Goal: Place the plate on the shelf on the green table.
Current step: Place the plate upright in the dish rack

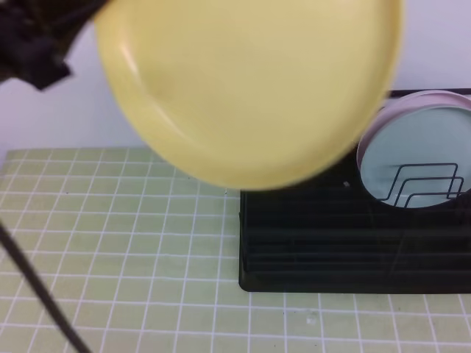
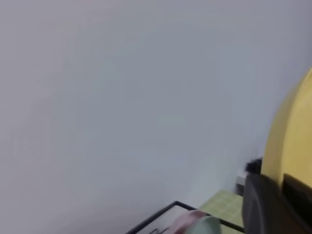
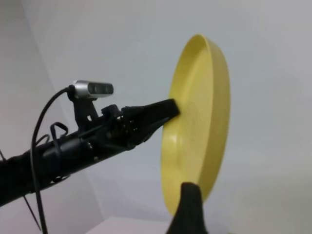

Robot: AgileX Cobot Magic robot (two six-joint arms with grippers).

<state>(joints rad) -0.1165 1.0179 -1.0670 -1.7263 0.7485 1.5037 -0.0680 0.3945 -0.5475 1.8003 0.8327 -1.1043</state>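
Above the table (image 1: pixel 110 243) we hold the plate (image 1: pixel 250 81) upright, left gripper (image 3: pixel 168 109) clamped on its rim. Our right gripper (image 3: pixel 190 204) hangs closed beside it. Mint plate (image 1: pixel 412 158) and pink plate (image 1: pixel 434 99) already fill the shelf (image 1: pixel 316 243).

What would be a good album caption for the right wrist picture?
Left hand holds the yellow plate upright on its edge.

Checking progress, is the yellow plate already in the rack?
No, the left gripper holds the plate in the air above the rack.

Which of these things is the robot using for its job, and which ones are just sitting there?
For the job: yellow plate, held up by the left gripper; black rack; green table.

Just sitting there: blue-green plate and pink plate, already in the rack.
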